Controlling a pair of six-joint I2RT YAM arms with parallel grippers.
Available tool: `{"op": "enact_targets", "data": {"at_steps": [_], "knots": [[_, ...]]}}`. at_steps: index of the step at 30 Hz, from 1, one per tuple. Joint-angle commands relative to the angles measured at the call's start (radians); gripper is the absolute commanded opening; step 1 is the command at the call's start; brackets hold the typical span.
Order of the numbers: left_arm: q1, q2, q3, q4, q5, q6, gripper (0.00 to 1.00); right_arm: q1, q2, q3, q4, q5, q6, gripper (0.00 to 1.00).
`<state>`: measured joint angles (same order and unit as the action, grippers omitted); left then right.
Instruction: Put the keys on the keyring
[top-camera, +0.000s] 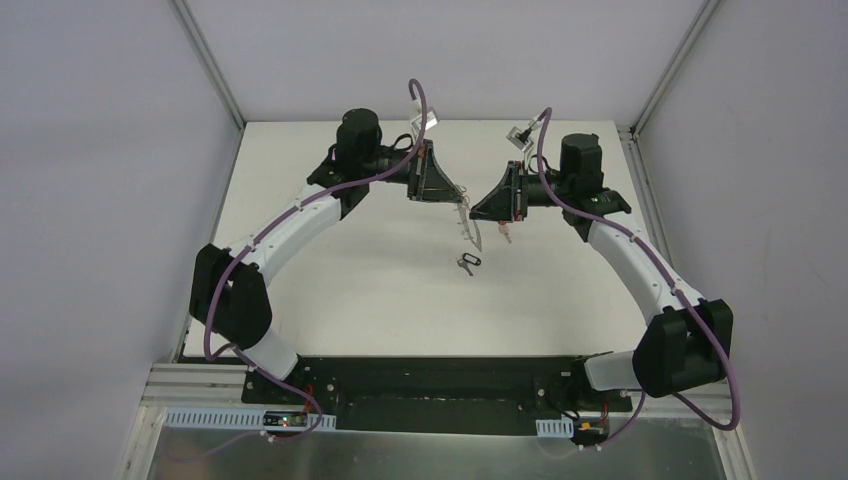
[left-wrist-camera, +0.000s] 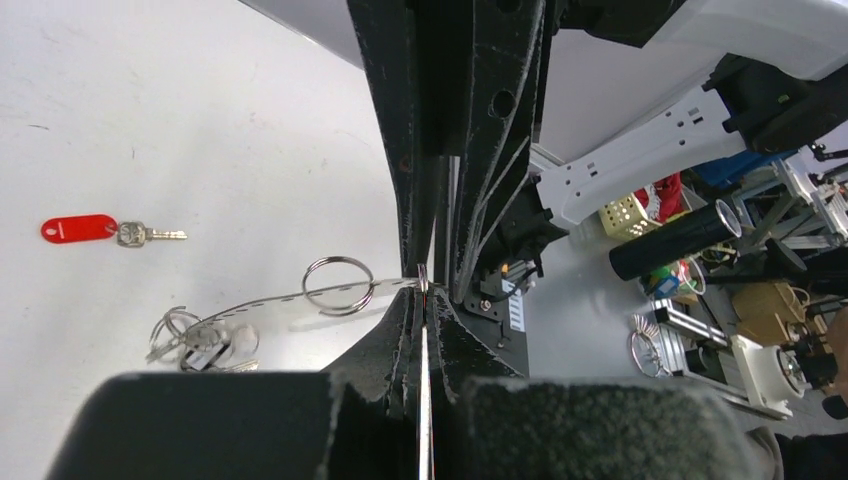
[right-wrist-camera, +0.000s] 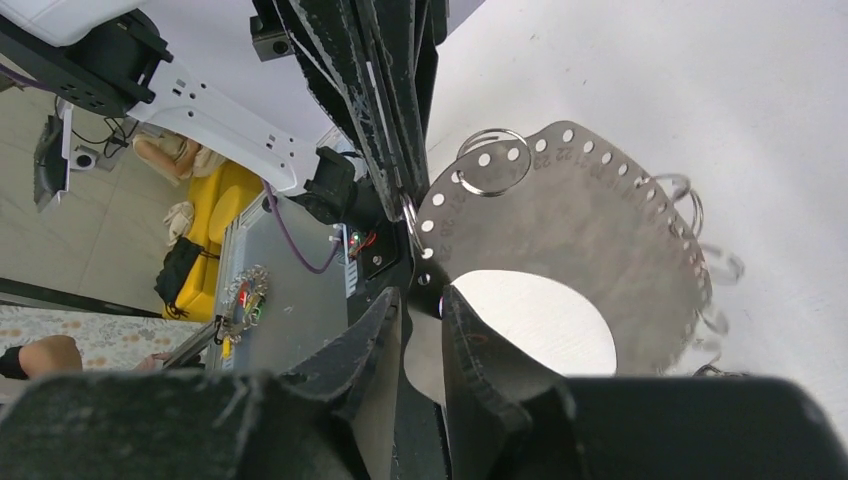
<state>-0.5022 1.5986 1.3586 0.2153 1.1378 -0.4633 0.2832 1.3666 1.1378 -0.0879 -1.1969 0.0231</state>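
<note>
left gripper (left-wrist-camera: 424, 312) clamped on keyring (left-wrist-camera: 290, 300), held above counter (top-camera: 350, 300) middle; right gripper (right-wrist-camera: 425, 312) jaws cracked open, holding nothing; red key (left-wrist-camera: 78, 229), dark-tag key (top-camera: 467, 263) loose on counter. threading not started imo, guess right needs fine pinch on key next

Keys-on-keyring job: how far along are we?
Done: the left gripper is shut on the keyring edge and holds it up. In hand: the right gripper is at the band, jaws slightly apart. Left: red-tagged key and dark-tagged key lie loose on the table, neither threaded.
</note>
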Motion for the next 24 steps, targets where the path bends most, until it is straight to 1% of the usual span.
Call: {"op": "enact_targets", "data": {"at_steps": [1, 4, 9, 14, 21, 24], "knots": [[0.002, -0.047, 0.007, 0.081, -0.039, -0.037, 0.0, -0.004, -0.044, -0.006, 0.084, -0.049, 0.055, 0.24], [0.002, -0.051, 0.001, 0.076, -0.075, -0.033, 0.0, -0.005, -0.042, -0.015, 0.129, -0.055, 0.075, 0.23], [0.002, -0.052, -0.007, 0.057, -0.126, -0.015, 0.0, -0.006, -0.032, -0.04, 0.231, -0.072, 0.175, 0.23], [-0.004, -0.054, -0.019, 0.055, -0.163, -0.008, 0.0, -0.004, -0.019, -0.059, 0.303, -0.067, 0.234, 0.23], [-0.022, -0.053, 0.003, -0.041, -0.194, 0.067, 0.0, -0.002, -0.008, -0.055, 0.309, -0.056, 0.247, 0.23], [-0.028, -0.047, 0.008, -0.049, -0.194, 0.067, 0.0, -0.001, -0.003, -0.057, 0.311, -0.052, 0.25, 0.23]]}}
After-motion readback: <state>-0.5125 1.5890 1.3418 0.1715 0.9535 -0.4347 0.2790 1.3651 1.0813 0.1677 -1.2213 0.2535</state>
